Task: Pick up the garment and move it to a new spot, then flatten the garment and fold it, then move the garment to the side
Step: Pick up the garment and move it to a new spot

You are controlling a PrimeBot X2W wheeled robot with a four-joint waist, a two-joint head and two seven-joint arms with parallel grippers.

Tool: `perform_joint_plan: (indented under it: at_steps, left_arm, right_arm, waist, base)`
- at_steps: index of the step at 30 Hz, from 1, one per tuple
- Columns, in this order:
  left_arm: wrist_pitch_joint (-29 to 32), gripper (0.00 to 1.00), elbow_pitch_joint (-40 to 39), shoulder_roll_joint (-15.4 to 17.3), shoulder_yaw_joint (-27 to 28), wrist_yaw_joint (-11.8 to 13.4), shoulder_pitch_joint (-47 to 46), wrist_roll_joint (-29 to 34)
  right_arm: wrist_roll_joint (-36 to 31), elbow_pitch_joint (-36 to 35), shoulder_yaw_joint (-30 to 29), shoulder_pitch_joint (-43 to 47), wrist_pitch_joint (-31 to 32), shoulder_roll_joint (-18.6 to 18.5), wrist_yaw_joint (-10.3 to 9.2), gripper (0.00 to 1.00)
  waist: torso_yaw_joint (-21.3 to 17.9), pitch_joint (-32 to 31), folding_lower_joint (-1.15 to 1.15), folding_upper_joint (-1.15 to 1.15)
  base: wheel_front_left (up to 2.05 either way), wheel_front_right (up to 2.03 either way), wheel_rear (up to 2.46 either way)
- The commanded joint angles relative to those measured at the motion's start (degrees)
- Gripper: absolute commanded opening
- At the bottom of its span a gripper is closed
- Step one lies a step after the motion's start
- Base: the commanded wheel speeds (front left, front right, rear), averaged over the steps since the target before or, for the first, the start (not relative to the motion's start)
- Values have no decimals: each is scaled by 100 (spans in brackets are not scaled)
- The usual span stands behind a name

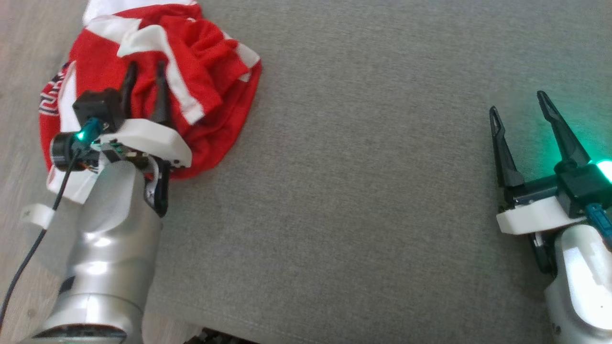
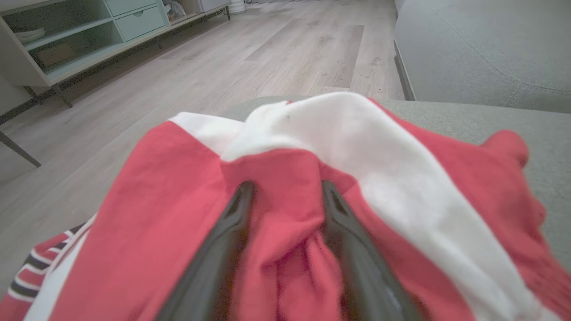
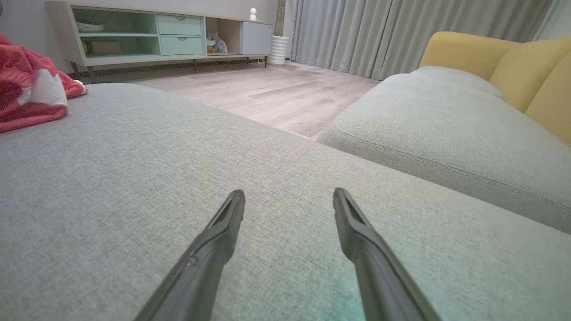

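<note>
Red-and-white garment (image 1: 205, 71) bunched at far left corner of grey cushion (image 1: 358, 191), part over edge. Left hand (image 1: 147, 64) dug in, red fold between fingers; firm grip or not, cannot tell. Right hand (image 1: 519, 102) open, empty, at right. Risks: shallow pinch slips on lift; single-point lift leaves cloth twisted; overhang drags garment to floor (image 1: 19, 71).

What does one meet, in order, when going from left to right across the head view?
Wooden floor → red and white garment → grey cushion → right tool, open above the cushion.
</note>
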Motion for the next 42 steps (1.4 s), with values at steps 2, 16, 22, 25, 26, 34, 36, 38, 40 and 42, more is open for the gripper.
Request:
perform_joint_plan:
  at_steps: [2, 16, 22, 25, 26, 34, 36, 38, 40, 42]
  left_arm:
    - [-192, 0, -100, 407, 111, 34, -246, 92]
    - [-275, 0, -4366, 637, -302, 50, 186, 784]
    - [-70, 0, -5012, 571, -693, -206, -237, 348]
    - [203, 0, -5149, 627, -899, -253, -525, 171]
    - [289, 0, -5176, 626, -973, -261, -608, 102]
    - [692, 0, -5067, 449, -1337, -287, -635, -707]
    - [667, 0, -4875, 483, -1331, -286, -406, -802]
    - [516, 0, -4582, 508, -1293, -267, -123, -865]
    - [256, 0, -4146, 545, -1291, -268, 158, -890]
    - [-79, 5, -3284, 582, -1305, -265, 518, -861]
  right_arm:
    - [-26, 38, 76, 131, -3, 57, -4, 100]
    - [267, 246, 277, 186, -3, 658, -4, 100]
    - [527, 285, 333, 205, -3, 802, -4, 100]
    - [986, 212, 461, 206, -3, 810, -4, 100]
    - [1109, 186, 506, 205, -3, 811, -4, 100]
    - [1698, -47, 616, 159, -3, 812, -4, 100]
    - [1810, -70, 638, 167, -3, 813, -4, 100]
    - [1904, -76, 649, 194, -3, 813, -4, 100]
    - [1971, -55, 693, 197, -3, 813, -4, 100]
    - [2010, 7, 751, 200, -3, 813, -4, 100]
  waist:
    - [-136, -11, -1, 0]
    - [-1002, -1071, -1, 0]
    - [-2053, -1329, -1, 0]
    - [-2679, -1356, -1, 0]
    - [-2886, -1351, -1, 0]
    - [-4199, -1174, -1, 0]
    - [-4429, -1132, -1, 0]
    - [-4569, -1089, -1, 0]
    - [-4649, -1034, -1, 0]
    - [-4647, -985, -1, 0]
  base:
    - [0, 0, 0]
    - [0, 0, 0]
    - [0, 0, 0]
    - [0, 0, 0]
    - [0, 0, 0]
    - [0, 0, 0]
    - [0, 0, 0]
    - [0, 0, 0]
    - [0, 0, 0]
    - [0, 0, 0]
